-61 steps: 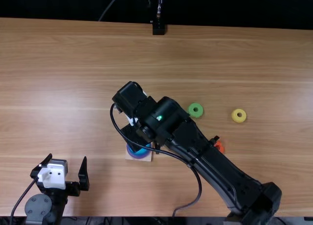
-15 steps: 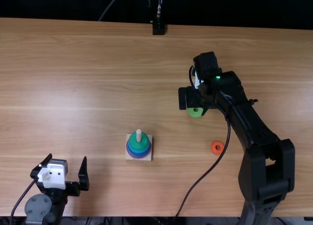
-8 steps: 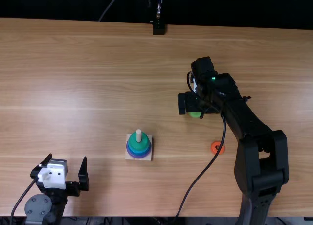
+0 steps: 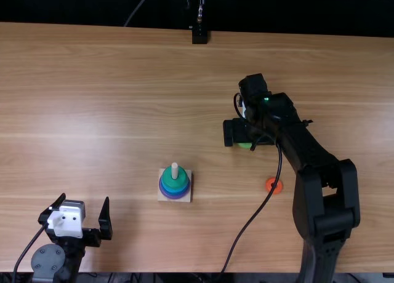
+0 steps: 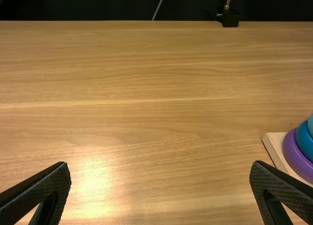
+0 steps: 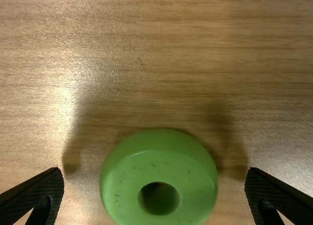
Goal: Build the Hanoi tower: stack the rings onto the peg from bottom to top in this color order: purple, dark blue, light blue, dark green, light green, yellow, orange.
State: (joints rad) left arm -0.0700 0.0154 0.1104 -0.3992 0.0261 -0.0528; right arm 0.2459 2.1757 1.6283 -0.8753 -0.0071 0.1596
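Note:
In the top view, my left gripper (image 4: 85, 199) stands open at the near left; in its wrist view, the left gripper (image 5: 160, 165) has bare table between its fingers. My right gripper (image 4: 242, 134) is over the light green ring (image 4: 245, 146), partly covering it. From its wrist, the right gripper (image 6: 154, 171) is open, one finger on each side of the light green ring (image 6: 117, 186), touching neither side. On the peg (image 4: 175, 167), the dark green ring (image 4: 175, 181) tops blue rings and a purple ring (image 4: 171, 195). The orange ring (image 4: 278, 188) lies right of the stack.
The peg's square wooden base (image 4: 187, 196) stands near the middle of the table (image 4: 123, 111). The right forearm and its cable pass beside the orange ring. A black stand (image 4: 199, 35) is at the far edge.
My right gripper has left the stack for the light green ring, lately easing down toward the table. The dark green ring now shows on the peg. My left arm has kept still.

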